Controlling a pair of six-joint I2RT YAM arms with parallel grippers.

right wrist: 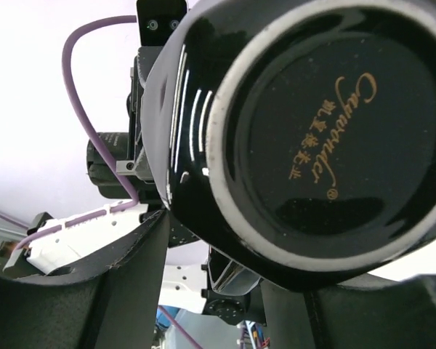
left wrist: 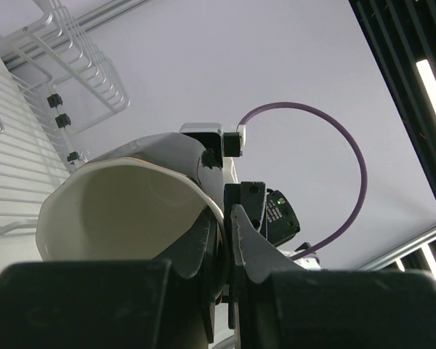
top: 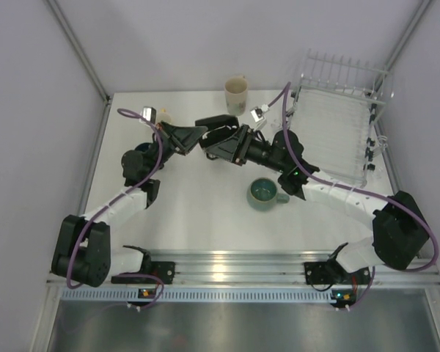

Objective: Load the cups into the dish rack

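A black cup with a cream inside is held in the air between my two grippers, over the middle of the table. My left gripper is shut on its rim, one finger inside and one outside. The right wrist view shows the cup's black base with gold lettering. My right gripper is open, with its fingers on either side of that base. The wire dish rack stands at the back right and holds no cups. It also shows in the left wrist view.
A tall cream cup stands upright at the back centre. A teal-green cup stands upright in front of the right arm. A dark blue cup sits partly hidden under the left arm. Something yellowish shows behind the left wrist.
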